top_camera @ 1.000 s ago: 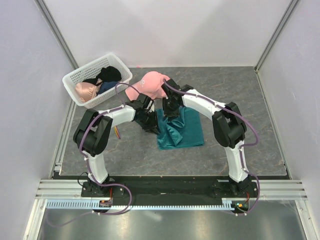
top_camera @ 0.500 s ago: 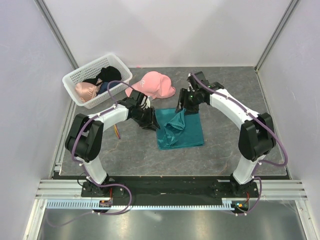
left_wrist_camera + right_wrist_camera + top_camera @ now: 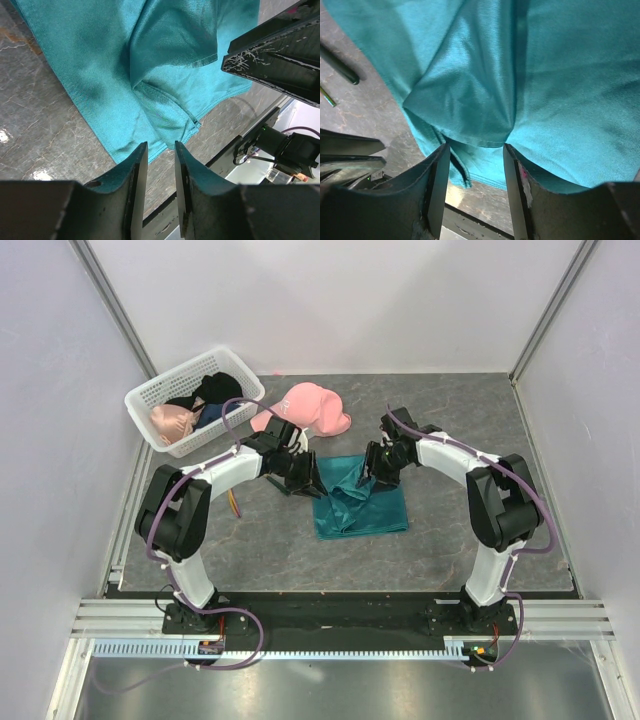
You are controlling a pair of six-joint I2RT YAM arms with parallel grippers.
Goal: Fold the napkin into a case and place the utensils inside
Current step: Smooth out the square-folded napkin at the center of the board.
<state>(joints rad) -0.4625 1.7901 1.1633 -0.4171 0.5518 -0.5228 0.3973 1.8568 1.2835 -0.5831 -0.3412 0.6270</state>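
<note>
The left end effector [image 3: 160,147] hovers low at the left edge of the napkin [image 3: 368,508], its jaws parted by a narrow gap and holding nothing. The right end effector [image 3: 476,147] stands wider open, straddling a raised fold in the cloth, and it cannot be told whether its pads touch the fabric. The napkin lies mid-desk between the two arms, with a flap turned over on itself at the middle, toward the near left. This gives layered creases but not yet a narrow case. The end effectors flank this flap from either side, probably so that each can take one end of the fold and draw it across evenly. The utensils, a dark handle [image 3: 340,65] and a thin piece [image 3: 327,95], rest on the bare desk [image 3: 450,420] left of the cloth. That placement likely keeps them clear of the folding. A pink cap [image 3: 305,408] and a white basket [image 3: 160,390] sit on the far side.
</note>
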